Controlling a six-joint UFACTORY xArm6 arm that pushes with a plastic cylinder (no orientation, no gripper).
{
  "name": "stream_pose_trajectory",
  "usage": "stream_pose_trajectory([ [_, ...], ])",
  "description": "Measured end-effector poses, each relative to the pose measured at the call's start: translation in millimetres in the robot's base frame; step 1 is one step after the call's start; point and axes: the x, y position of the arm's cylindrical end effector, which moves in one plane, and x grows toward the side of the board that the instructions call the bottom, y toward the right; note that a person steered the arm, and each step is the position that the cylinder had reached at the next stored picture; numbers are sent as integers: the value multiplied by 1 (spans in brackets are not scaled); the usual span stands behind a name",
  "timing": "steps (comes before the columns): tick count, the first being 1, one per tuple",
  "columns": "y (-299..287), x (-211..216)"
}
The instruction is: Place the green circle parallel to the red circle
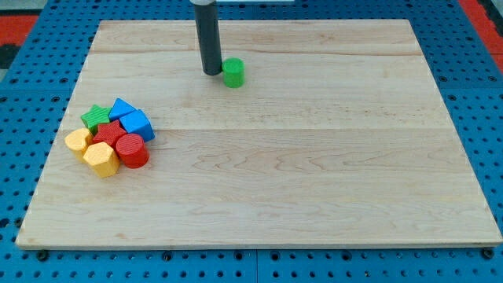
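The green circle (233, 72) stands alone on the wooden board near the view's top centre. My tip (212, 73) is just left of it, touching or almost touching its side. The red circle (133, 151) sits at the view's left, at the lower right edge of a tight cluster of blocks, far from the green circle.
The cluster at the left holds a green star (96, 118), two blue blocks (122, 108) (137, 124), a red block (108, 133) and two yellow blocks (78, 141) (101, 159). The wooden board (314, 173) lies on a blue pegboard (23, 94).
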Motion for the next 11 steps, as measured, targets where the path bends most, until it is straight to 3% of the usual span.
stream_pose_trajectory([
  [1,4,-38],
  [2,30,-43],
  [3,95,8],
  [4,100,24],
  [5,88,-6],
  [6,59,-69],
  [8,59,56],
  [9,34,84],
  [11,-14,38],
])
